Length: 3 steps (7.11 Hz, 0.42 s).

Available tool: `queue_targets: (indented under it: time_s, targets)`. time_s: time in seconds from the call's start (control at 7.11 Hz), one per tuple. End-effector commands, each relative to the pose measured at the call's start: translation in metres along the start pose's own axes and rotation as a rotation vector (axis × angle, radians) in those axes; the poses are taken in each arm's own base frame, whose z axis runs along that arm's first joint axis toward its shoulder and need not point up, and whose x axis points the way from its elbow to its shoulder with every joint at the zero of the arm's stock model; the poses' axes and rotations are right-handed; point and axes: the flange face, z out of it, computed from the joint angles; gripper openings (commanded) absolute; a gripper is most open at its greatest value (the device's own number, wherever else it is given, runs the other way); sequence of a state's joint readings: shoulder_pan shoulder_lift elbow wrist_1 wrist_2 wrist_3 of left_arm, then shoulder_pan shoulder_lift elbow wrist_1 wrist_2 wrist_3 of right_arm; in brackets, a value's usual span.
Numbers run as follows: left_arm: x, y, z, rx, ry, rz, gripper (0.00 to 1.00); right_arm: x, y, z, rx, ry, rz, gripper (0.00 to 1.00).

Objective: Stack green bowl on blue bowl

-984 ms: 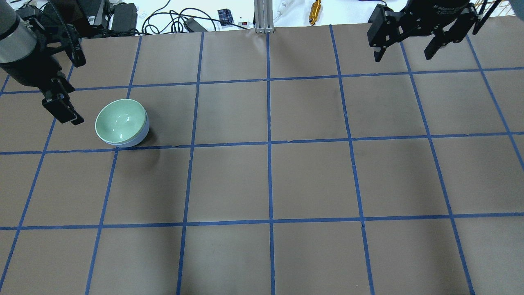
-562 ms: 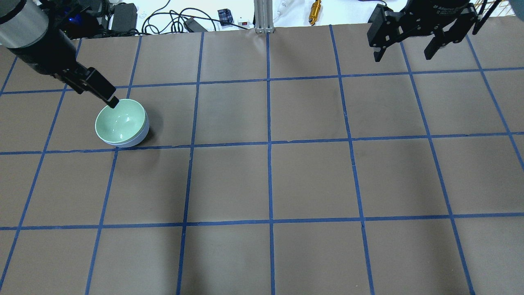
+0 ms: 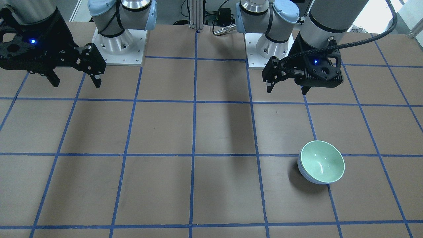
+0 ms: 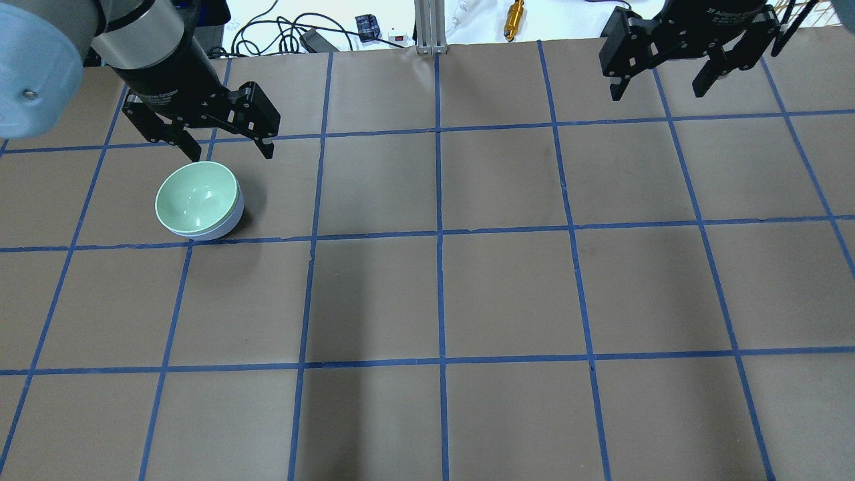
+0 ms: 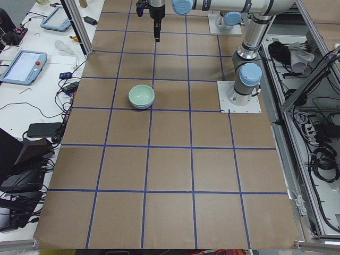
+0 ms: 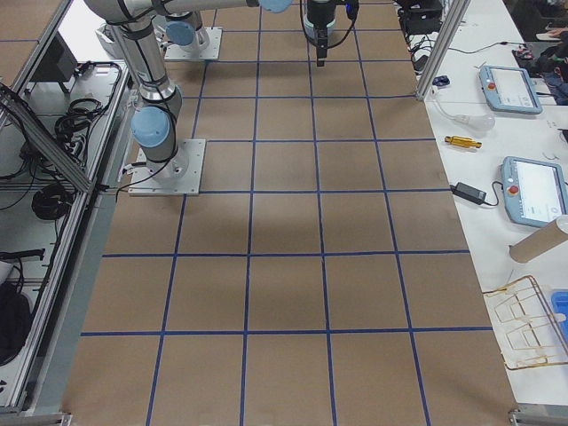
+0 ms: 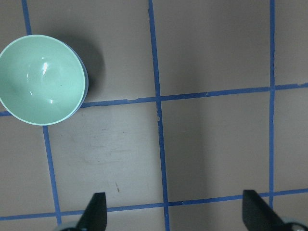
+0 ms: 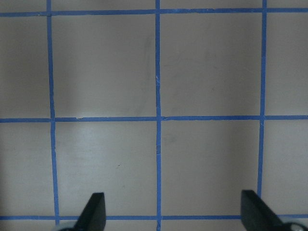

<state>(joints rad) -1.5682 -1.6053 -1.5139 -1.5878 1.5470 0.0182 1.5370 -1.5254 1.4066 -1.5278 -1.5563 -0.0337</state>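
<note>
The green bowl sits nested inside the blue bowl on the left part of the table. Only the blue bowl's outer side shows under the green rim. Both also show in the front-facing view, green in blue, and in the left wrist view, green with a blue sliver. My left gripper is open and empty. It hangs above the table just beyond the bowls, clear of them. My right gripper is open and empty at the far right.
The brown table top carries a grid of blue tape lines. Cables, a power brick, an aluminium post and a brass part lie beyond the far edge. The two arm bases stand at the robot's side.
My left gripper has swung from the left of the bowls, past their far rim, to a spot just beyond them, and turned. The bowls and the right arm have not moved.
</note>
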Motion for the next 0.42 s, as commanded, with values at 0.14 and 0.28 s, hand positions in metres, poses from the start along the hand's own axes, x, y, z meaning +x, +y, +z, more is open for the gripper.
queue_targets:
  time_s: [0.14, 0.28]
  targets:
    - [0.001, -0.0006, -0.0033, 0.007, -0.004, -0.006, 1.0, -0.0001, 0.0003, -0.0005, 0.001, -0.001, 0.0, 1.0]
    - [0.001, -0.0005, -0.0032, 0.005, -0.004, -0.006, 1.0, 0.0, 0.0003, -0.0005, 0.001, 0.001, 0.0, 1.0]
